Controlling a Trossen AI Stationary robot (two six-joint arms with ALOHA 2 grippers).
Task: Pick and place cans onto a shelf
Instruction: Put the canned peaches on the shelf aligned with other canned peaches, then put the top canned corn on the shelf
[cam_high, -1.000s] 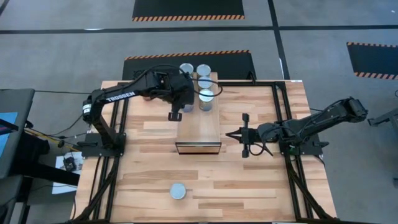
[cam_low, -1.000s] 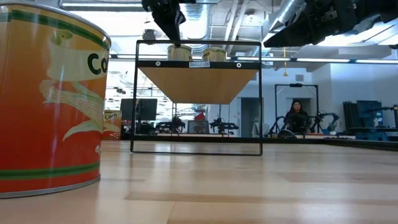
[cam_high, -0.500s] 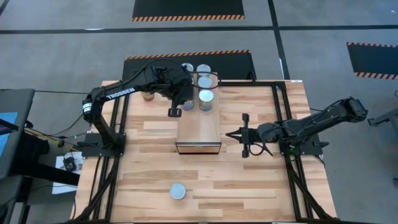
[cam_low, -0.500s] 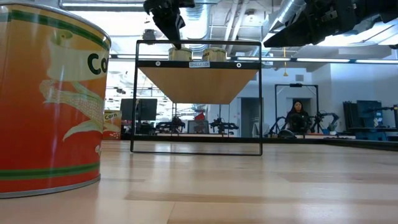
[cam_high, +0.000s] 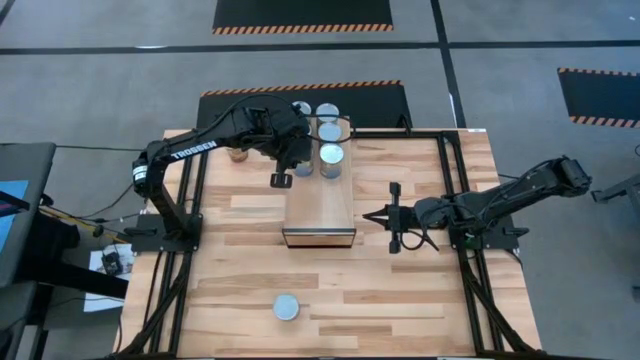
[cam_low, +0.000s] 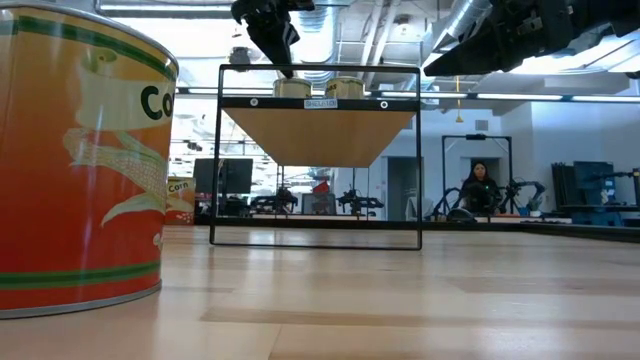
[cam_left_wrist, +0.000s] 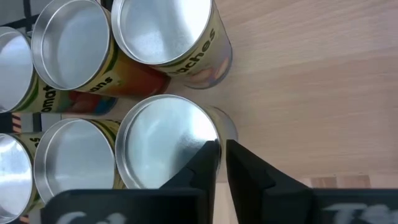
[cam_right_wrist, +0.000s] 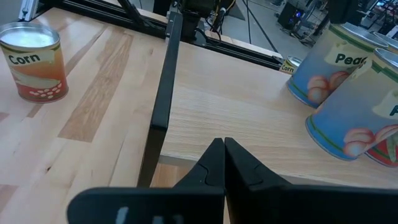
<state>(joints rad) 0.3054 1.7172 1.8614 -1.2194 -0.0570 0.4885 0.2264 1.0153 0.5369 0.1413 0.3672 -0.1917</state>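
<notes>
The shelf (cam_high: 320, 205) is a long light-wood box in the middle of the table. Several cans stand at its far end (cam_high: 332, 153) (cam_left_wrist: 161, 37). My left gripper (cam_left_wrist: 222, 151) is shut and points down over the near rim of one silvery-topped can (cam_left_wrist: 165, 143). In the high view the arm hides that can. In the low view its fingertips (cam_low: 288, 70) stand just above a can top (cam_low: 291, 87). My right gripper (cam_high: 392, 215) is shut and empty, level, just right of the shelf (cam_right_wrist: 249, 124). My left gripper's shut fingertips (cam_left_wrist: 211, 155) stand over the near edge of the can's round top (cam_left_wrist: 186, 134), coming from above and pointing down. I cannot tell whether they touch it. The can stands upright on the shelf among the others.
One corn can (cam_high: 287, 307) (cam_low: 80, 160) stands alone on the table near the front edge. Another can (cam_high: 237, 152) stands on the table left of the shelf, partly under my left arm. The near half of the shelf top (cam_left_wrist: 311, 93) is bare wood.
My left gripper has gone a little toward the table's far edge over the cans and has stayed shut. The can at my left gripper has moved a little toward the shelf's far end.
</notes>
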